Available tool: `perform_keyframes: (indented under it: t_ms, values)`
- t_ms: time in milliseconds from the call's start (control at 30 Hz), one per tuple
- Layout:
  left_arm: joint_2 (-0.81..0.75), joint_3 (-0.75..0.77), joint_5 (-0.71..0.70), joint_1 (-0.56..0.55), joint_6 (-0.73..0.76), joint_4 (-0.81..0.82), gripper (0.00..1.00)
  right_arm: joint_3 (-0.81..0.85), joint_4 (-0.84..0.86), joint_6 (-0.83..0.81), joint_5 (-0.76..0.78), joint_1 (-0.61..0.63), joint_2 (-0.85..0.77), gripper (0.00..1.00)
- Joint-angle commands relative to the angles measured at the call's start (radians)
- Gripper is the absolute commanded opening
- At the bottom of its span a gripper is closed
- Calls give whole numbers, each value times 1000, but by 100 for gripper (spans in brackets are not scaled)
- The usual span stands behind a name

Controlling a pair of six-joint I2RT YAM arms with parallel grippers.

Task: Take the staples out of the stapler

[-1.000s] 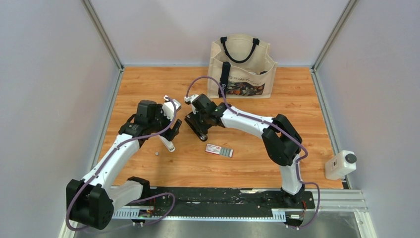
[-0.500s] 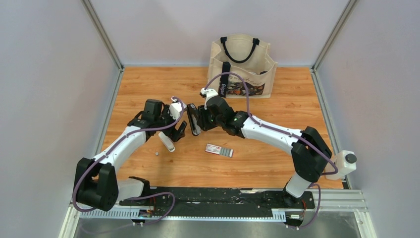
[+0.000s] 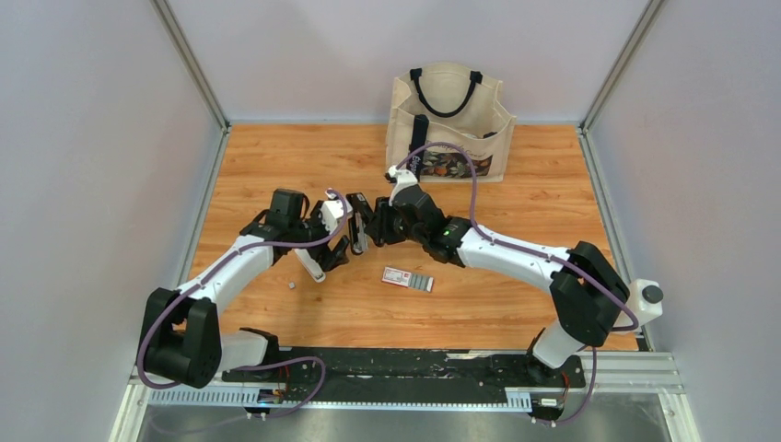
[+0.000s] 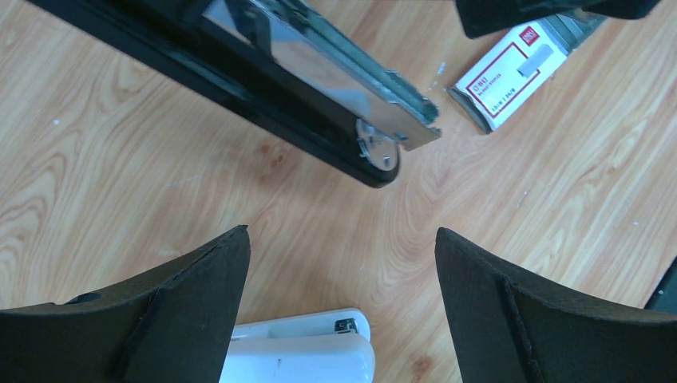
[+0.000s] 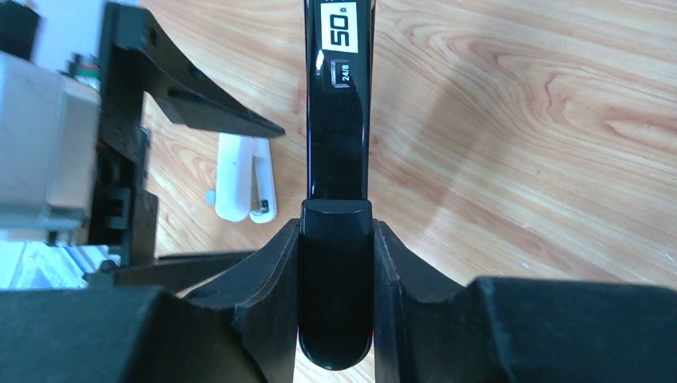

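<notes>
Mid-table, near side of the tote bag (image 3: 448, 120), right hand (image 5: 335, 263) clamps the black stapler (image 5: 337, 120) off the table (image 3: 516, 304), silvery magazine (image 4: 335, 80) bared, left hand (image 4: 339, 239) wide open and empty just left of the stapler, staples not discernible, likely inside it, unloading not done; white plastic piece (image 4: 303, 355) and staple box (image 4: 511, 72) lie near the stapler, nothing blocking.

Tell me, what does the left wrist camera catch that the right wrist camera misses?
Only the left wrist view, looking out through the open left gripper, shows the black stapler's shiny metal channel and the red-and-white box. Only the right wrist view shows the stapler's label reading 50 and the right gripper clamped on it. Both show the stapler, a small white tool and the wooden table.
</notes>
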Motion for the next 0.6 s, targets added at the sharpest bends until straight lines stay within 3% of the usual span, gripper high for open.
perform_keyframes:
  t_ms: [0, 567]
  values:
    - [12, 40, 79, -3, 63, -33, 93, 6, 206, 59, 19, 11, -73, 0]
    - [78, 74, 36, -3, 71, 31, 85, -99, 327, 175, 5, 44, -108, 0]
